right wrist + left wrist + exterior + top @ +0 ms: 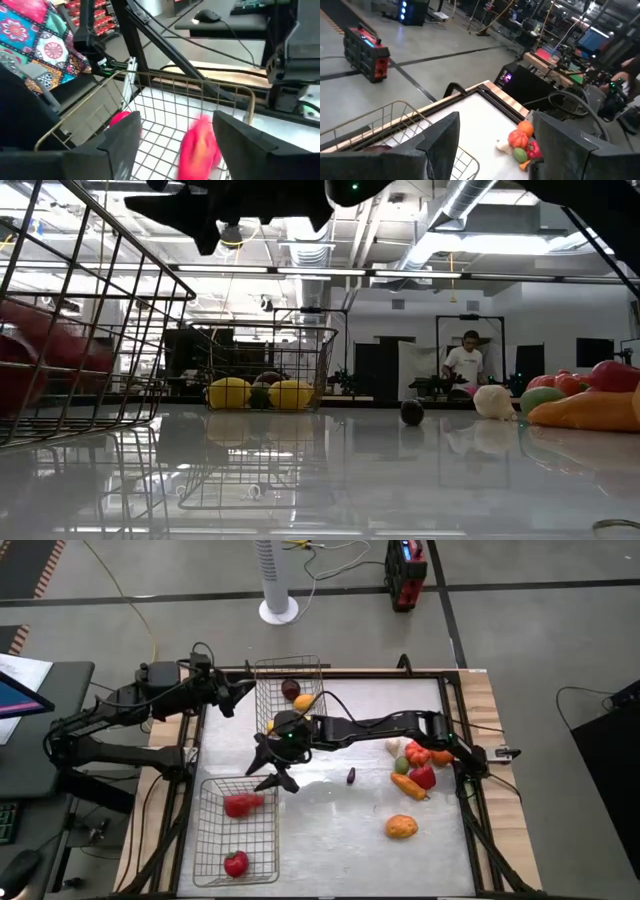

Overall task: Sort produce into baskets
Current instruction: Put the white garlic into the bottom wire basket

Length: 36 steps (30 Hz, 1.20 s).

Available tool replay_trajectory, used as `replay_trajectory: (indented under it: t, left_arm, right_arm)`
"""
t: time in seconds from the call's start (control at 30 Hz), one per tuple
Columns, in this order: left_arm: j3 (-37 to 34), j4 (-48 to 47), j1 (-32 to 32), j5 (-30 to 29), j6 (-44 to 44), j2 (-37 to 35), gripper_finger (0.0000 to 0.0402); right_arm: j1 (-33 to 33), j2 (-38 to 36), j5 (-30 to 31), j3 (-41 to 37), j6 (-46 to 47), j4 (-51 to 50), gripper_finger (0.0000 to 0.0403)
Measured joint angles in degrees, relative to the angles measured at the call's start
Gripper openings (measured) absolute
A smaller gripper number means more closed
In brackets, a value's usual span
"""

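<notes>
The near wire basket (238, 830) holds a red piece (243, 804) and a round red piece (236, 863). The far wire basket (290, 695) holds a maroon piece (291, 690) and yellow pieces (232, 393). My right gripper (272, 768) hangs open and empty over the near basket's far rim. In its wrist view a blurred red piece (200, 145) shows below it inside the basket (165, 107). My left gripper (228, 697) is open and empty, raised beside the far basket's left side. Loose produce (415, 762) lies piled at the table's right.
An orange-yellow piece (401, 827) and a small dark piece (351, 776) lie loose on the white table, with bare surface between them and the baskets. The right arm (380, 727) reaches across the table's middle. A person (466, 360) stands far back in the room.
</notes>
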Motion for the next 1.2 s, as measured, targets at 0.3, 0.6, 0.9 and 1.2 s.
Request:
replay_trajectory:
  t: [0.3,0.6,0.9,1.2]
  left_arm:
    - [0.0,-0.2,-0.1,2.2,5.1,0.0,0.0238]
    - [0.0,-0.1,-0.1,-0.6,11.0,2.7,0.0238]
    - [0.0,0.0,-2.8,9.4,10.9,13.5,0.0238]
    - [0.0,5.9,-9.1,2.9,9.7,16.7,0.0238]
  right_arm:
    - [-2.3,-7.8,8.4,0.0,-3.8,-19.9,0.029]
    - [-3.2,-18.1,29.1,0.0,-7.6,-59.8,0.029]
    - [-5.2,-20.7,27.6,-2.8,0.2,-82.7,0.029]
    - [-0.9,-35.4,24.7,-29.1,3.4,-74.1,0.029]
